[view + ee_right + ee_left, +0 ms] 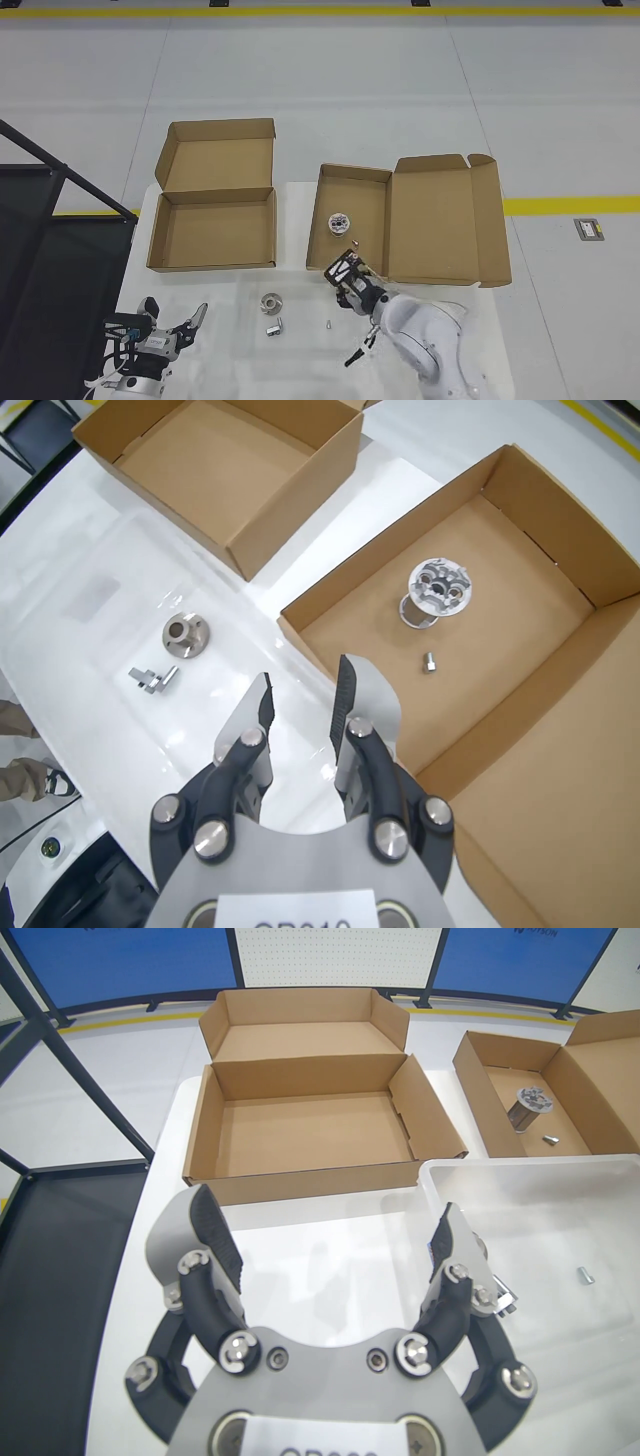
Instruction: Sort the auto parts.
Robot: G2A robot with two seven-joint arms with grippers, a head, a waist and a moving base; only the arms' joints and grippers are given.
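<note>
A grey flanged hub (271, 301) (186, 634), a small stepped bracket (273, 325) (152, 680) and a tiny pin (328, 324) (585, 1275) lie in a clear plastic tray (500, 1168). The right cardboard box (365, 205) (500, 680) holds a round spool-like part (340, 222) (439, 592) and a small bolt (354, 242) (429, 662). My right gripper (350, 275) (305, 690) hovers over that box's near corner, open and holding nothing. Off the tray's left end, my left gripper (170, 325) (330, 1228) stands wide open and holds nothing.
An empty cardboard box (215, 232) (310, 1128) with its lid folded back sits at the table's far left. The right box's lid (445, 220) lies flat to the right. A black cart (50, 260) stands beside the table's left edge.
</note>
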